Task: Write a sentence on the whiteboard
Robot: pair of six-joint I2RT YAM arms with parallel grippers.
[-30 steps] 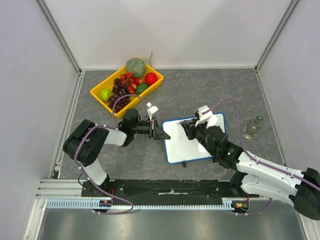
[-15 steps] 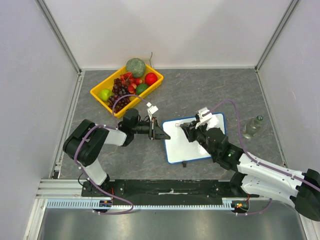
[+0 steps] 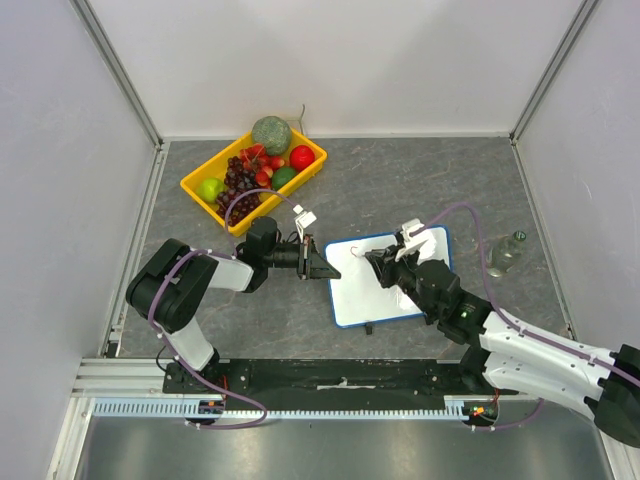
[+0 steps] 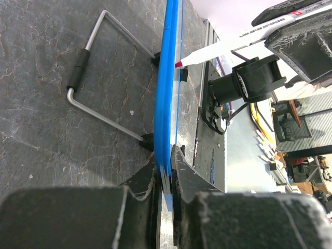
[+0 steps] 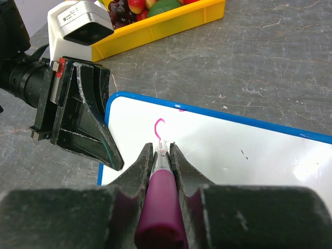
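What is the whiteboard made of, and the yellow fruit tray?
The whiteboard looks like a smooth, glossy white panel, probably coated; its blue rim seems plastic. Its wire stand looks like metal, grey and shiny. The yellow tray looks like moulded plastic, evenly coloured with a slight sheen.

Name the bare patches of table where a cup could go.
Bare table lies beyond the whiteboard, between the yellow fruit tray and the bottle. Crowded: the whiteboard, left claw gripping its edge, right claw holding the marker.
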